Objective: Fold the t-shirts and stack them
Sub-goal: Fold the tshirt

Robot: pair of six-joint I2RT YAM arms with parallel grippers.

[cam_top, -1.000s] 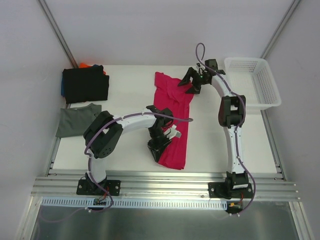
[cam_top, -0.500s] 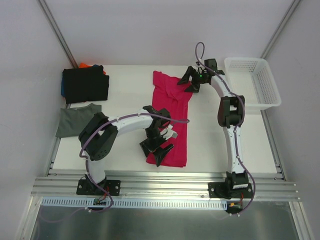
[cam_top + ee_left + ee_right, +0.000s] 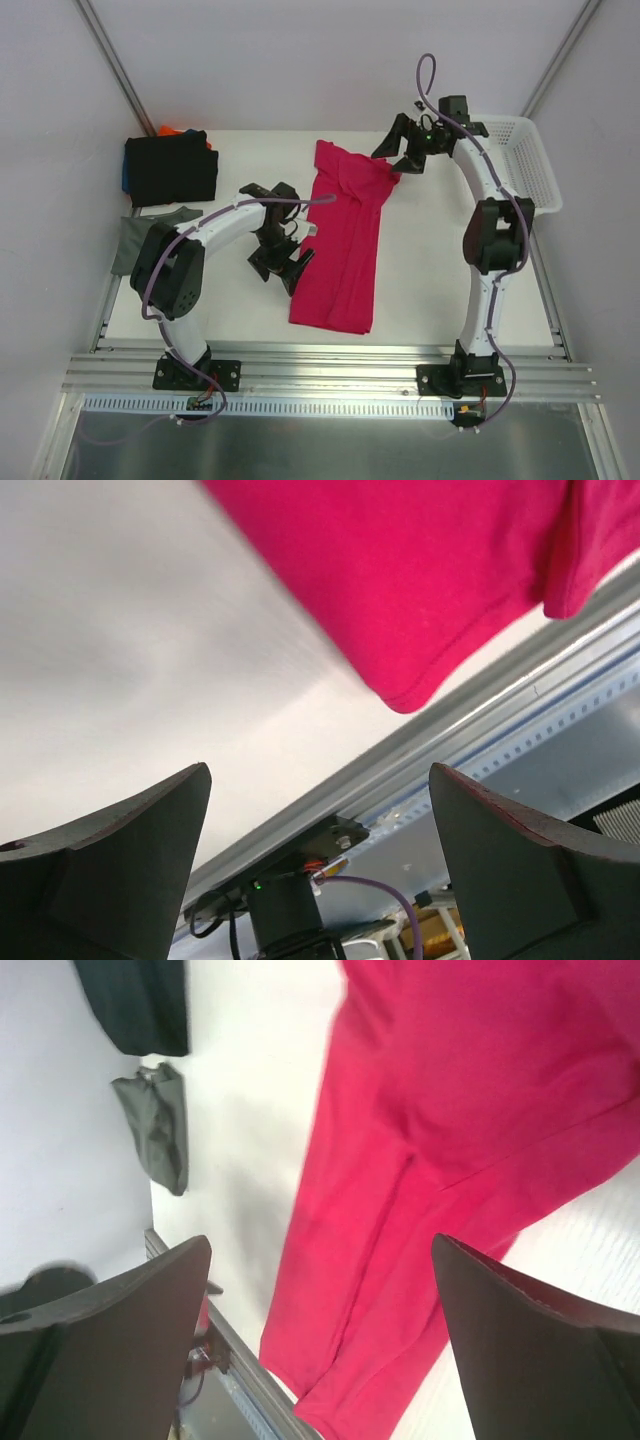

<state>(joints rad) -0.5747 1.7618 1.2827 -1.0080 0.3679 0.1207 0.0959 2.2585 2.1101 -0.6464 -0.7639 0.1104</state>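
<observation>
A bright crimson-pink t-shirt [image 3: 340,240] lies folded into a long strip down the middle of the table, also seen in the left wrist view [image 3: 430,570] and the right wrist view [image 3: 440,1160]. My left gripper [image 3: 280,265] hangs open just left of the strip, with nothing between its fingers [image 3: 110,870]. My right gripper [image 3: 402,152] is open and empty above the shirt's far right corner. A black folded t-shirt [image 3: 170,168] tops a pile at the far left, with blue [image 3: 125,178] and orange [image 3: 170,130] edges under it. A grey-green t-shirt [image 3: 148,238] lies in front of the pile.
A white mesh basket [image 3: 520,165] stands at the far right corner. The metal rail [image 3: 330,365] runs along the near table edge. Bare white tabletop [image 3: 430,270] lies between the crimson strip and the right arm.
My left gripper opened, let go of the crimson shirt and swung left off it. My right gripper rose and moved slightly to the right, above the shirt's far edge.
</observation>
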